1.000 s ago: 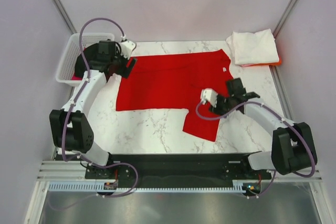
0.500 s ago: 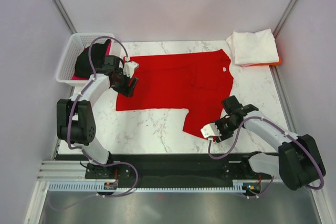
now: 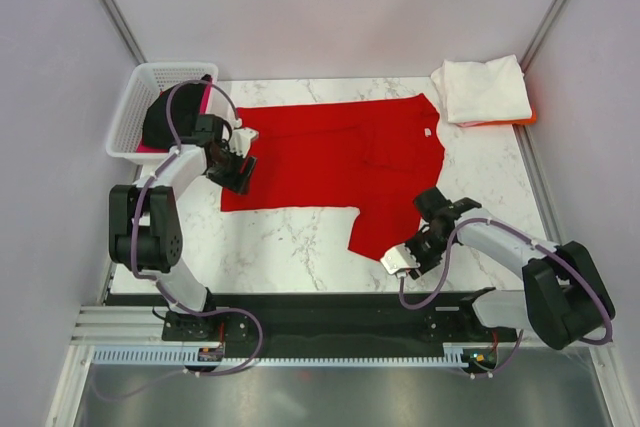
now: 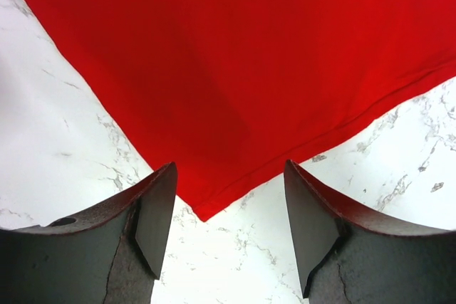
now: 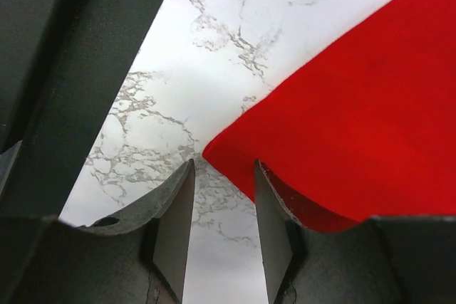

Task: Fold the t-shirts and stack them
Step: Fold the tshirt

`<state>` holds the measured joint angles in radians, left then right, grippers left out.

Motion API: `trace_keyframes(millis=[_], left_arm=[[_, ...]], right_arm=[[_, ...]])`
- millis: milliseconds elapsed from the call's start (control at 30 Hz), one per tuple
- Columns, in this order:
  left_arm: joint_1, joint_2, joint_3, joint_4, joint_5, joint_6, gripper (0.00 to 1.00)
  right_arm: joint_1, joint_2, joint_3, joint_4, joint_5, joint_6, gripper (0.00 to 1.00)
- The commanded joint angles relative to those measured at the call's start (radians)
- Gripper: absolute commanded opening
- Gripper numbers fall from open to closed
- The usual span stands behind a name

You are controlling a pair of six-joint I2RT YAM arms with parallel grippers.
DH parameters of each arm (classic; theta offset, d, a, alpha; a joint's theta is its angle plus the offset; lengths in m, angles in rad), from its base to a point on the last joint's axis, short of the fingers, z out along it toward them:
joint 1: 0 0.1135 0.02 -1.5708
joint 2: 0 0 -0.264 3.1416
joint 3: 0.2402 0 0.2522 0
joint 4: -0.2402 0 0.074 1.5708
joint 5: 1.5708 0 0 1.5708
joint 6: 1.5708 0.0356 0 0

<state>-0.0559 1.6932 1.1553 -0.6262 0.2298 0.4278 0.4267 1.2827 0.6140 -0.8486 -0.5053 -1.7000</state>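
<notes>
Your red shirt [image 3: 330,162] lies partly folded on the table [image 3: 280,247], its far side already folded in. The left gripper [image 4: 228,176] stands partly open astride the shirt's left corner. The right gripper [image 5: 224,176] is partly open at the nearest corner. Neither has hold of cloth. Far right, a folded white shirt [image 3: 482,87] rests on an orange shirt [image 3: 525,119]. The basket [image 3: 125,127] holds a black shirt [image 3: 158,125] and a pink shirt [image 3: 145,148], probably next in line.
</notes>
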Motion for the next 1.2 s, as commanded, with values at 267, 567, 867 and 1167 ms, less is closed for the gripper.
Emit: trace_keyframes(millis=[267,567,867,1167], left_arm=[[0.053,0.0,-0.086,0.008,0.023,0.006,0.67],[0.113,0.037,-0.105,0.003,0.103,-0.02,0.54],[0.134,0.017,-0.146,0.02,0.055,-0.001,0.58],[0.136,-0.059,-0.169,0.029,0.051,-0.027,0.66]], right_arm=[[0.041,0.073,0.055,-0.032,-0.045,-0.007,0.05],[0.041,0.044,0.055,0.008,-0.029,0.066,0.0],[0.043,0.052,0.053,0.022,-0.021,0.085,0.0],[0.046,0.092,0.069,0.049,-0.013,0.1,0.0]])
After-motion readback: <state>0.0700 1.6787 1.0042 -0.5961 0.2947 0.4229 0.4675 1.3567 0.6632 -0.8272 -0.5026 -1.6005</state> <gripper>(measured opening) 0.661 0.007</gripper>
